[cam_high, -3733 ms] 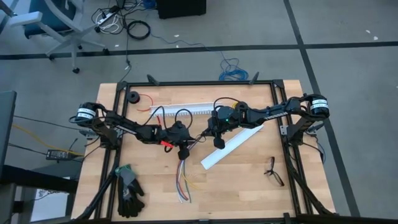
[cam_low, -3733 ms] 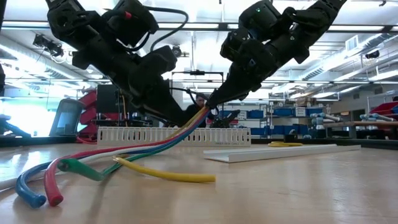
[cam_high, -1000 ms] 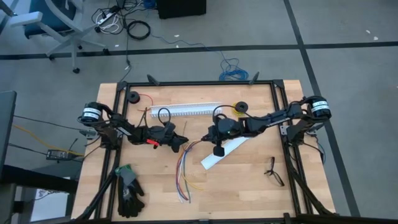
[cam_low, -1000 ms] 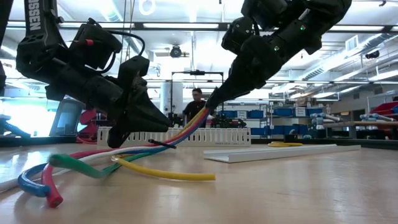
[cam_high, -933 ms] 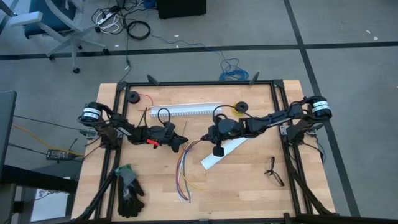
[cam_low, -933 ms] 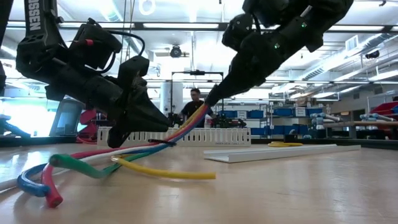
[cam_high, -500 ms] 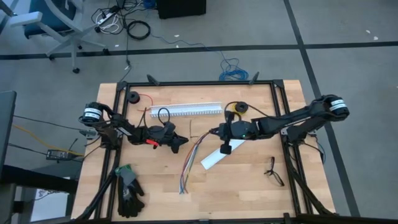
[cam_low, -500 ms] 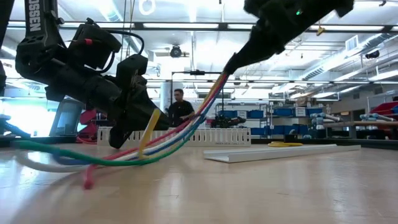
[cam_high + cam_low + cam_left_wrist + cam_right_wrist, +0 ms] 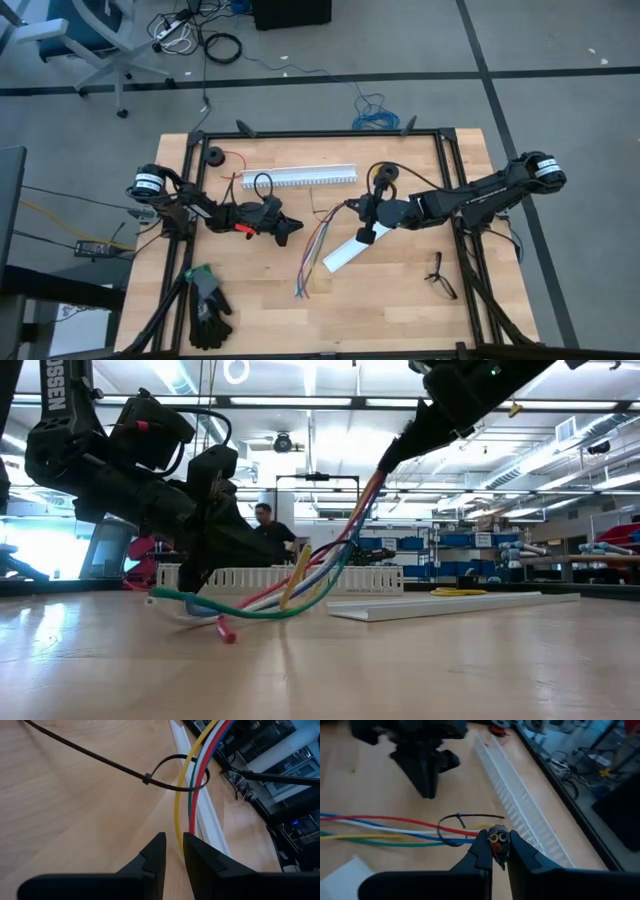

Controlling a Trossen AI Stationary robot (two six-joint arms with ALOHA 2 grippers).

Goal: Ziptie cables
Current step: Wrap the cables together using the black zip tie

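1. Over the pale wooden table, high view: the right gripper sits near the table's middle, pinching one end of the thin, flexible mixed-colour cables, which fan down toward the near edge. The left gripper lies just left of them, empty. A long white slotted plastic channel lies behind; a flat white plastic strip lies under the right arm. A black-and-green work glove rests at the near left corner.

2. Low view: the cables hang in a curve from the raised right gripper; their loose ends touch the tabletop. A person stands far behind.

3. Left wrist view: the left gripper has its dark fingers nearly together, holding nothing. The thin black plastic ziptie is looped loosely around the cables, its straight tail sticking out in the air above the wood.

4. Right wrist view: the right gripper is clamped on the cable ends; the ziptie rings the cables just beyond the fingertips.
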